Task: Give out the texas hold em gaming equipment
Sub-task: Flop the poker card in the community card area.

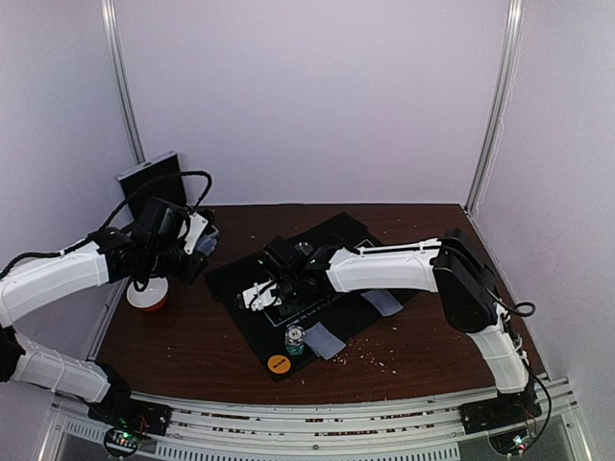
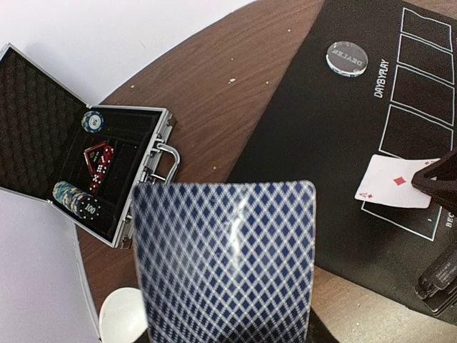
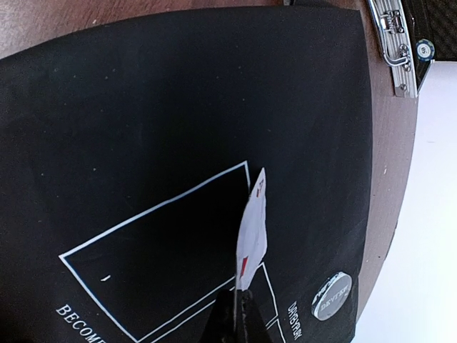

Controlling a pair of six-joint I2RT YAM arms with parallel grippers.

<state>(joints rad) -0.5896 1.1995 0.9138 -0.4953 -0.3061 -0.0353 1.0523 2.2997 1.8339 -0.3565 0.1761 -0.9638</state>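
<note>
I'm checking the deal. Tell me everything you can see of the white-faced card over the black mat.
The card is white-faced, with red diamond marks and an A at one corner, and thin. The right gripper, shut, pinches one edge, holding it face up over a white-outlined box on the black mat. Whether it touches the mat is unclear.

— What do the arms look like?
— The left arm (image 1: 53, 274) and the right arm (image 1: 384, 269) both have smooth white shells on the long links and bulky black housings at the joints.
— Any wiring?
— A black cable (image 1: 178, 178) runs in a loose loop off the left arm's wrist. A thinner black lead (image 1: 524, 309) curls beside the right arm's elbow housing.
— And the bases?
— The left base (image 1: 130, 418) and the right base (image 1: 500, 415) are black blocks with tiny green and red lights. The right gripper (image 3: 235, 314) has dark, narrow fingers.
</note>
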